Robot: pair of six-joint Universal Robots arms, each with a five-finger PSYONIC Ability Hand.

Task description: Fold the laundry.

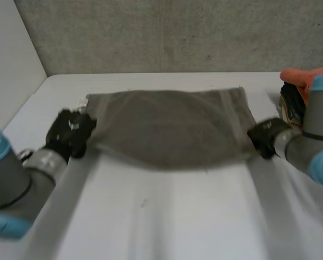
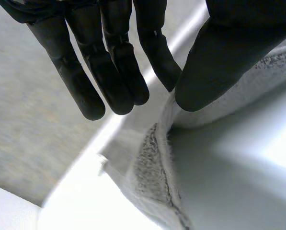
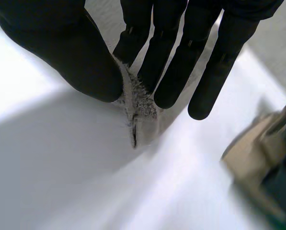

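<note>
A white table (image 1: 166, 216) under a grey concrete wall (image 1: 166, 32), and across its middle the grey towel (image 1: 166, 127) is stretched between my two hands, its near edge sagging. The left hand (image 1: 69, 132), at the towel's 9 o'clock, pinches the edge between thumb and straight fingers. The right hand (image 1: 265, 136), at 3 o'clock, nips a corner the same way. A pile of laundry (image 1: 299, 89) sits at 2 o'clock. I'd move both hands level and together, so the fold lands edge on edge

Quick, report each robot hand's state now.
Left robot hand: pinching the grey-brown terry towel at one corner.
Right robot hand: pinching the towel's opposite corner.
</note>
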